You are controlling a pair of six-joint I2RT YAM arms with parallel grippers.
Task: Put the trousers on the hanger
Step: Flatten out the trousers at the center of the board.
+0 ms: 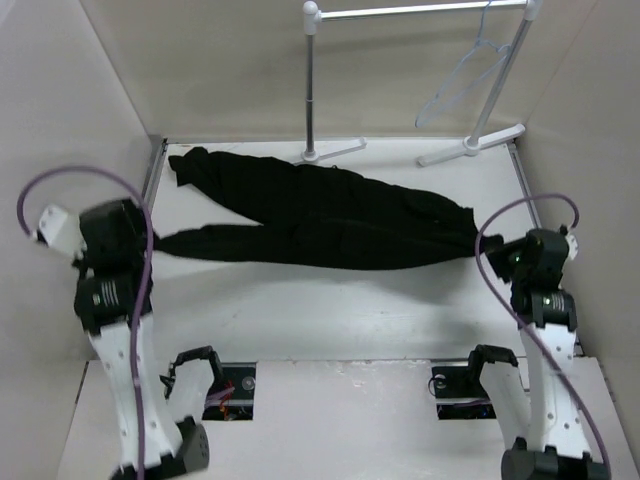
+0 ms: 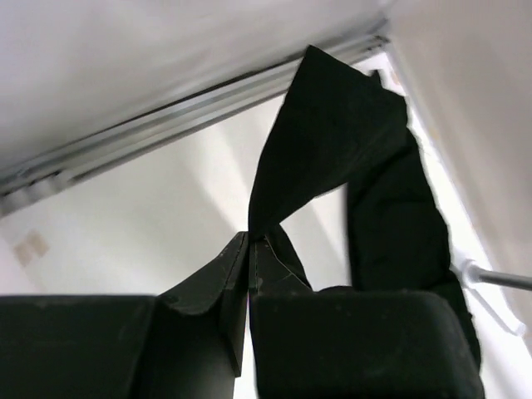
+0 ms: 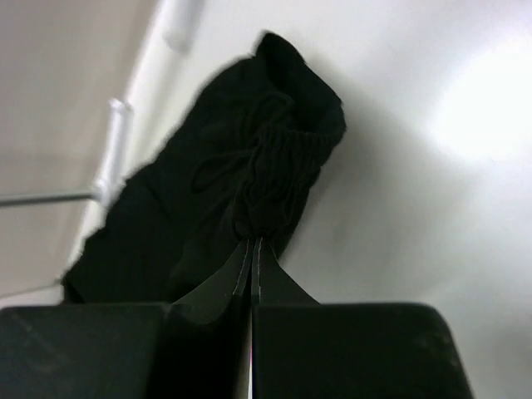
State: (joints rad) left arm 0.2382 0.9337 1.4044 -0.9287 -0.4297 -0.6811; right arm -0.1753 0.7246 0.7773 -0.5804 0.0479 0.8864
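Black trousers stretched between the grippers over white table, right end at right gripper, one leg end at left gripper, pale hanger hanging on white garment rack behind

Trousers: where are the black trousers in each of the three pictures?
Top external: the trousers are held stretched over the middle of the table.
Left wrist: one leg runs from the centre to the upper right, pinched by the left gripper.
Right wrist: the drawstring waist sits centre-left, pinched by the right gripper.
Shared landmark: the white rack, at the right edge in the left wrist view and at the left in the right wrist view.
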